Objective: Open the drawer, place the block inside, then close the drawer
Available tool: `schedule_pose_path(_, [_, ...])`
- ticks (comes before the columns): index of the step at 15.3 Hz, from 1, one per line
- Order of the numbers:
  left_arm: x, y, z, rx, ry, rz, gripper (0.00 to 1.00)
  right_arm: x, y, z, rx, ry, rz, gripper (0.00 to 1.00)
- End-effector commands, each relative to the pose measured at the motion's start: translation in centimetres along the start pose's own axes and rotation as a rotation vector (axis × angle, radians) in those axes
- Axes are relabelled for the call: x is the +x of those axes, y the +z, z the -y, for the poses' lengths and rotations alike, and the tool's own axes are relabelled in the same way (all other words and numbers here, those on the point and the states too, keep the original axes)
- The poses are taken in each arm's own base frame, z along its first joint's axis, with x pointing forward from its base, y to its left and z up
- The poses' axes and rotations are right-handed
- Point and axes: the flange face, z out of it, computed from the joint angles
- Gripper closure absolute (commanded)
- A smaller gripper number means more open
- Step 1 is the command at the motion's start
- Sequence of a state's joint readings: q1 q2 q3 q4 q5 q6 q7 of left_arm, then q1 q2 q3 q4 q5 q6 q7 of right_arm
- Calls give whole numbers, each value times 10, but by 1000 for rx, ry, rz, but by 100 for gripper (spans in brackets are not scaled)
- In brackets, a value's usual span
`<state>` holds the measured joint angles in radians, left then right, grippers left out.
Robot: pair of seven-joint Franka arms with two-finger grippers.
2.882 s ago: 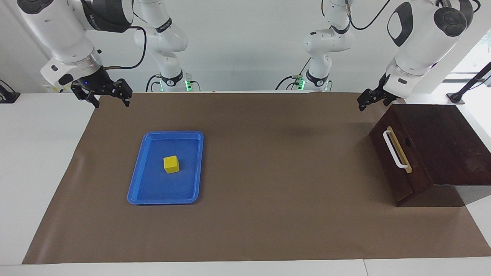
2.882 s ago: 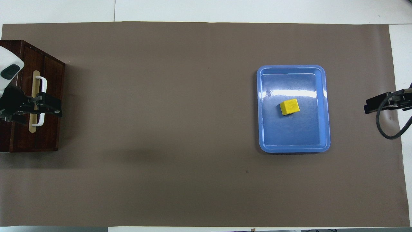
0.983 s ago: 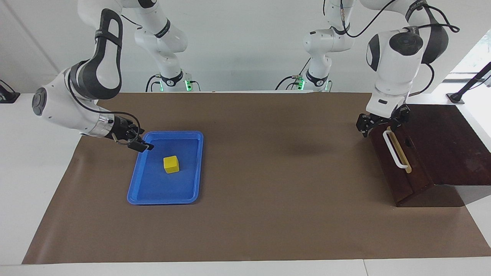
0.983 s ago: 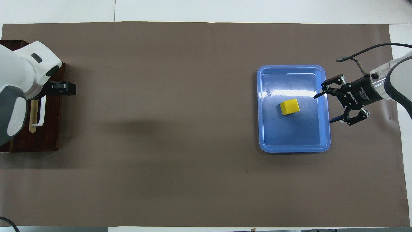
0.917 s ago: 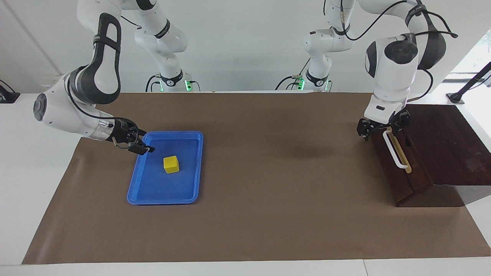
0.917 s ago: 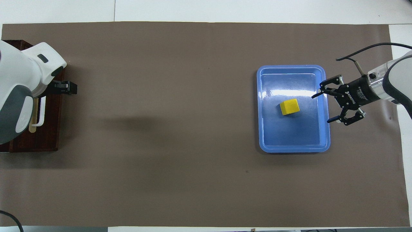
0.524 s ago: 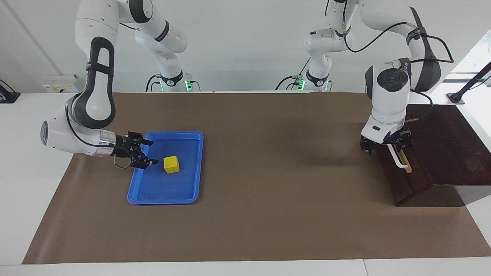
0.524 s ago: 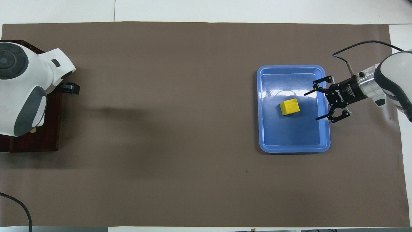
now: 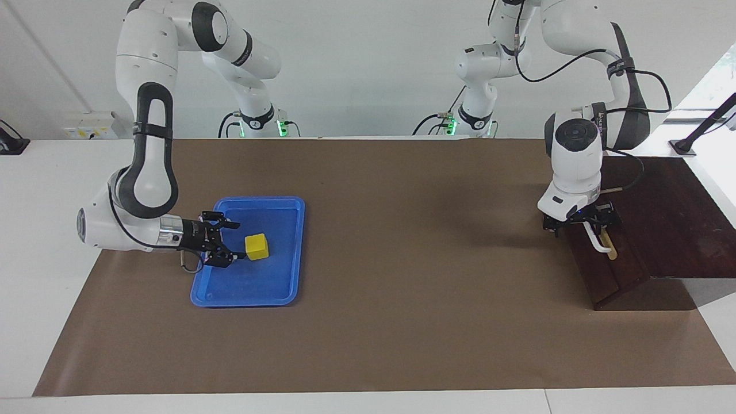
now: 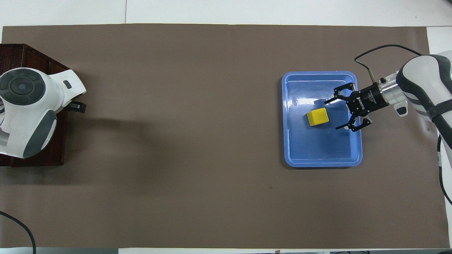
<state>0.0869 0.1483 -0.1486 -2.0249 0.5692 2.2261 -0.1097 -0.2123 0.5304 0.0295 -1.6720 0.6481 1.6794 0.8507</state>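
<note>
Right hand (image 9: pixel 233 241) (image 10: pixel 337 113): fingers spread wide, holding nothing, low over the blue tray (image 9: pixel 287 253) (image 10: pixel 319 160) at the right arm's end of the counter (image 9: pixel 402 322) (image 10: pixel 212 141), its tips just short of the yellow block (image 9: pixel 257 246) (image 10: pixel 317 117) without touching it. The block rests on the tray floor.

Left hand (image 9: pixel 578 221): at the white handle (image 9: pixel 598 244) of the drawer (image 9: pixel 604 270), whose dark box (image 9: pixel 673 218) (image 10: pixel 39 155) stands at the left arm's end of the counter. The drawer front appears flush with the box. This hand is open, not clenched on the handle.

The facing view shows the handle and drawer front; in the overhead view the left arm's white wrist (image 10: pixel 31 109) covers them, leaving only a dark fingertip (image 10: pixel 78 107) past the box edge. The overhead view gives the clearest reading of the right hand's spread.
</note>
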Motion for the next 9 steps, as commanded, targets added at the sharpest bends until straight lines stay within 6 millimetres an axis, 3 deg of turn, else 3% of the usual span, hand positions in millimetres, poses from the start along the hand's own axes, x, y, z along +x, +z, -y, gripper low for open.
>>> schedule_pose_path(1, [-2, 17, -13, -3, 35, -14, 0, 4, -4, 15, 31, 8, 3, 0])
schedule_pose_path(2, [2, 13, -16, -1, 31, -23, 0, 4, -6, 18, 44, 6, -5, 0])
schedule_pose_path(5, [24, -23, -77, -10, -30, -72, 0, 7, 3, 18, 61, 19, 1, 0])
schedule_pose_path(7, [24, -44, -123, -6, -19, -70, 0, 6, 6, 17, 56, 22, 21, 0])
schedule_pose_path(9, [21, -53, -143, -8, -19, -60, 0, 3, 14, 17, 52, 28, 38, 0])
